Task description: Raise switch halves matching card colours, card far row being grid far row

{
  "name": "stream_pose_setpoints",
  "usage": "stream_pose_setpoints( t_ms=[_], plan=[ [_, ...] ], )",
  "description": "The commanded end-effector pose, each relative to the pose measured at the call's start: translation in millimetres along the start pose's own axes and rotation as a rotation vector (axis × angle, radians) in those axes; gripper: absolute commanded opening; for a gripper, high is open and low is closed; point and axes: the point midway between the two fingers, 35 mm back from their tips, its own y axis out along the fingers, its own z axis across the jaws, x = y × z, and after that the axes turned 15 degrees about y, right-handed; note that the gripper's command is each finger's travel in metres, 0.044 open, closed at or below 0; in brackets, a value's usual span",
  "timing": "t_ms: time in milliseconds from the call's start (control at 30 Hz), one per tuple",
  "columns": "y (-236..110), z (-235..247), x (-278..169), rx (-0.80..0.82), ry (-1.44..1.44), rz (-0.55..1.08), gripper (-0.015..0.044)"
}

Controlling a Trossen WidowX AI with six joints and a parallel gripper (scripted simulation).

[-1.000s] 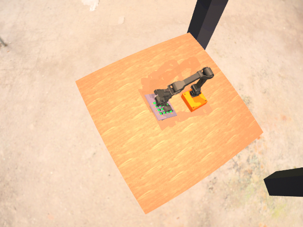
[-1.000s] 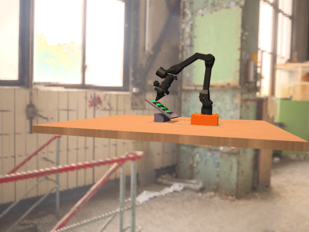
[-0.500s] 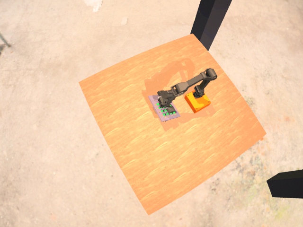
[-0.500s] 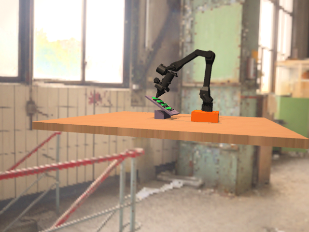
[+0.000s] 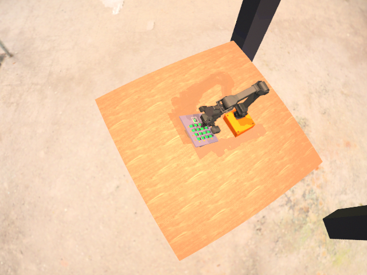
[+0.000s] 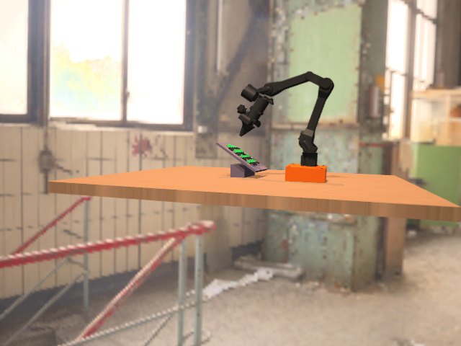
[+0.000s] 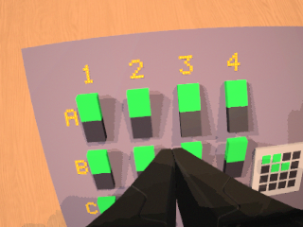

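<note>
A tilted purple switch panel (image 5: 184,121) (image 6: 262,166) (image 7: 51,89) stands on the wooden table (image 5: 142,153) (image 6: 167,182). It carries green-and-grey rocker switches in columns marked 1 to 4 and lettered rows. Row A shows whole in the wrist view: A1 (image 7: 90,113), A2 (image 7: 139,112), A3 (image 7: 189,106), A4 (image 7: 237,105). The small card (image 7: 278,169) (image 5: 195,119) has a few green squares near its top; the rest are dark. My gripper (image 7: 172,159) (image 5: 204,121) (image 6: 243,132) is shut and empty. It hangs above the panel, over row B between columns 2 and 3, and hides the rows below.
The arm's orange base (image 5: 239,124) (image 6: 305,173) sits on the table to the right of the panel. Dark posts (image 5: 254,23) stand beyond the table's far edge and at the lower right.
</note>
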Motion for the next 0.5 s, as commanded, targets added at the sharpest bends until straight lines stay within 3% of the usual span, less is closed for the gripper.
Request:
stream_pose_setpoints(
  t_ms=[0, 200, 333, 467],
  plan=[
    [-1.1, 27.8, -31.7, 0.008, -0.006, 0.006, 0.0000],
    [0.1, 36.8, -43.3, 0.009, -0.005, 0.005, 0.0000],
    [31.2, 37.4, -42.6, 0.004, -0.005, 0.026, 0.0000],
    [33.1, 37.3, -42.6, 0.003, -0.005, 0.027, 0.0000]
  ],
)
